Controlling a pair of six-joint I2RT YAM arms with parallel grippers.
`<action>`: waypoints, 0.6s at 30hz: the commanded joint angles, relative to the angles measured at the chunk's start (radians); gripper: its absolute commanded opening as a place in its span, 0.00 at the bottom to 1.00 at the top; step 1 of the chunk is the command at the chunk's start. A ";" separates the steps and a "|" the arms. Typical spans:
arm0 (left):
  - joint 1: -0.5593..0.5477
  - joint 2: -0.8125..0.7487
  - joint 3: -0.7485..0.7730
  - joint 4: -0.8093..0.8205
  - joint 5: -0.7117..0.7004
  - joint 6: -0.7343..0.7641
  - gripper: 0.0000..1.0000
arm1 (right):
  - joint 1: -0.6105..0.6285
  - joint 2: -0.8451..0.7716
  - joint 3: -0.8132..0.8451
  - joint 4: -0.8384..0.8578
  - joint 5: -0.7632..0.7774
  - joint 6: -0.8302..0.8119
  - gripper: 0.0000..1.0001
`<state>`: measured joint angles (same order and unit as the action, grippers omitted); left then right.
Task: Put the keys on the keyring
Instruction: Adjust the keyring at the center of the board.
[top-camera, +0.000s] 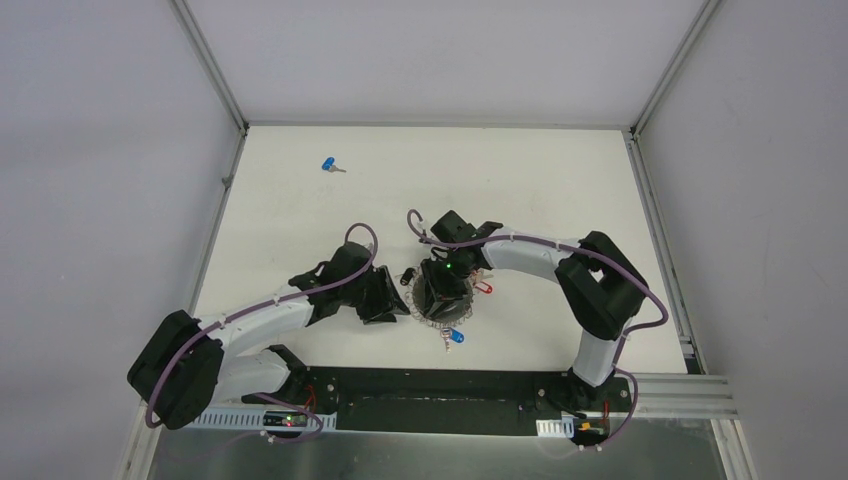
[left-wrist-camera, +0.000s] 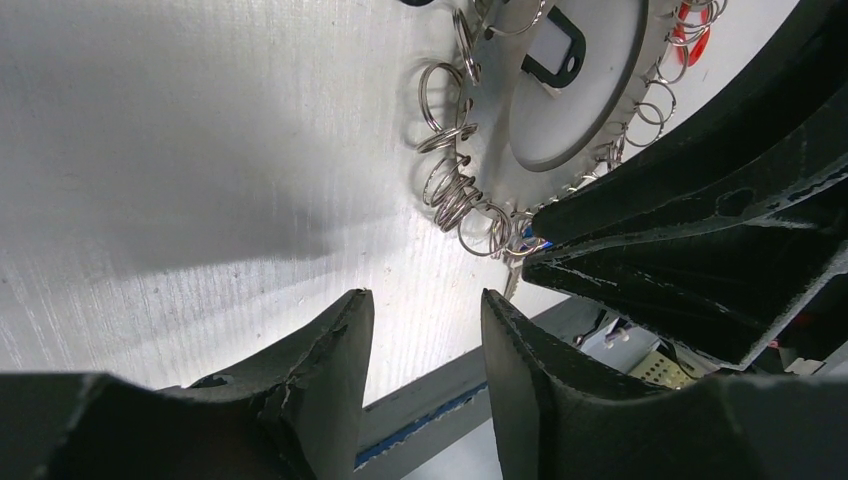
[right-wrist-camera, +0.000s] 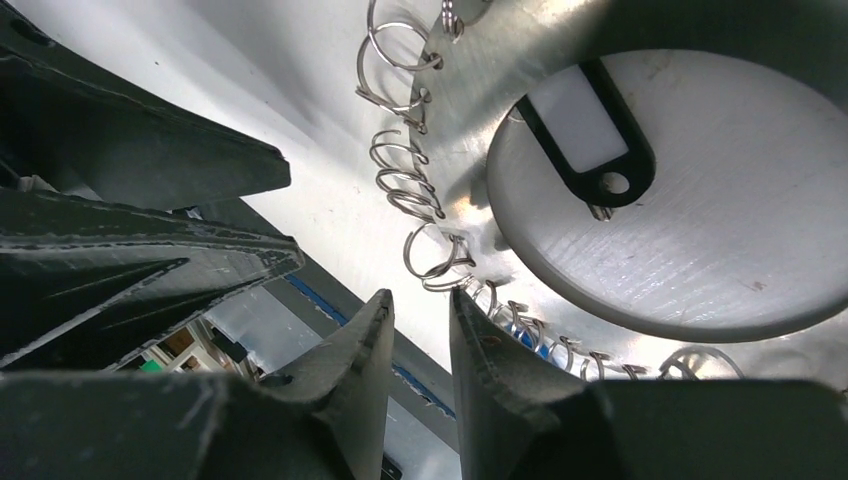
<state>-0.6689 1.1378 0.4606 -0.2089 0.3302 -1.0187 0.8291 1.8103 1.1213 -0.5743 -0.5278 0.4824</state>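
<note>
The keyring (top-camera: 431, 319) is a large grey metal ring fringed with small split rings, lying at the table's near middle. My right gripper (top-camera: 444, 292) hovers right over it, open and empty. In the right wrist view the gripper (right-wrist-camera: 415, 302) has its tips at the ring's fringed rim (right-wrist-camera: 468, 92). My left gripper (top-camera: 398, 303) is open and empty just left of the ring. In its own view it (left-wrist-camera: 426, 305) is short of the rim (left-wrist-camera: 490, 135). A loose blue-headed key (top-camera: 332, 165) lies far back left. A blue-headed key (top-camera: 456, 337) lies at the ring's near edge. No yellow key shows.
A black tag with a white label (right-wrist-camera: 590, 135) lies inside the ring and also shows in the left wrist view (left-wrist-camera: 556, 45). A red head (top-camera: 485, 288) sticks out at the ring's right side. The black base rail (top-camera: 430, 400) runs along the near edge.
</note>
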 joint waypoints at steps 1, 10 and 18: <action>-0.015 -0.001 0.013 0.036 0.017 0.007 0.45 | 0.001 -0.023 0.003 0.046 -0.023 0.030 0.29; -0.015 -0.041 -0.012 0.036 -0.003 -0.006 0.46 | 0.002 0.076 0.099 0.039 -0.058 0.036 0.29; -0.015 -0.078 -0.046 0.036 -0.010 -0.026 0.46 | 0.001 0.059 0.118 0.024 -0.051 0.028 0.29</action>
<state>-0.6754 1.0950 0.4374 -0.2012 0.3401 -1.0283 0.8291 1.8992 1.2144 -0.5522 -0.5655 0.5037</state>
